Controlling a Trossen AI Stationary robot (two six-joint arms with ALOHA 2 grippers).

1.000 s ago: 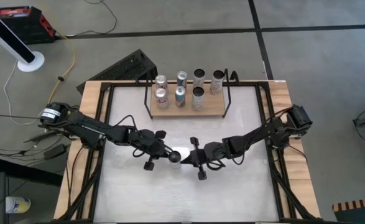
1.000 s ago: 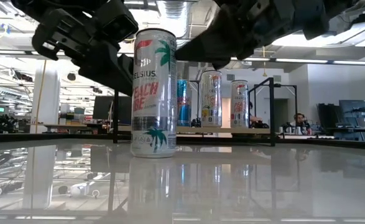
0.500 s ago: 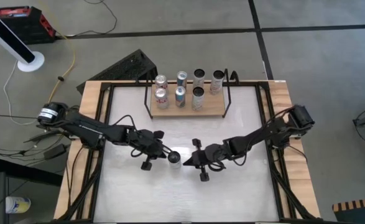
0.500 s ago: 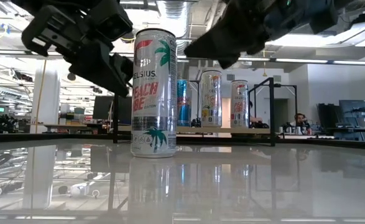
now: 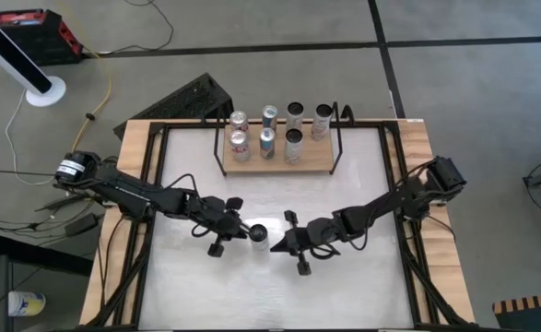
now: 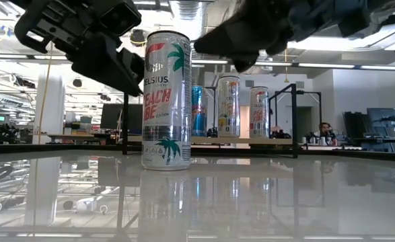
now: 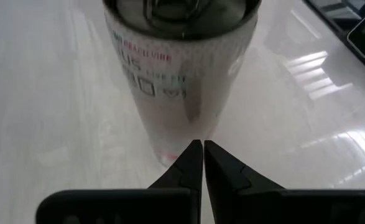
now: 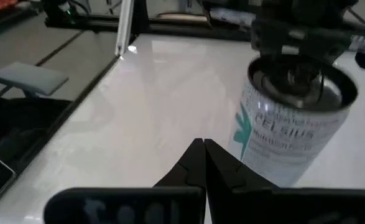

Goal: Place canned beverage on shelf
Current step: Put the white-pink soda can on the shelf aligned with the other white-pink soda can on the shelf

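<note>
A tall white Celsius can (image 5: 259, 233) stands upright on its base on the white tabletop; it also shows in the low view (image 6: 166, 101). My left gripper (image 5: 243, 231) is shut and hovers just left of the can's upper part (image 7: 182, 74), apart from it. My right gripper (image 5: 276, 246) is shut and hovers just right of the can (image 8: 294, 130), a little nearer the near edge, also apart from it. The shelf (image 5: 314, 164), a light-wood board in a black wire frame, stands at the far middle with several cans on it.
The shelf's front right part (image 5: 321, 152) is bare wood near the cans. A black wire frame (image 5: 159, 184) runs round the tabletop's edges. A black crate (image 5: 192, 97) lies beyond the far left corner. White tabletop (image 5: 252, 286) lies open toward the near edge.
My left gripper has drawn back a little from the can toward the table's left edge and risen. My right gripper has drawn back from the can toward the near edge. The can has stayed upright in place.
</note>
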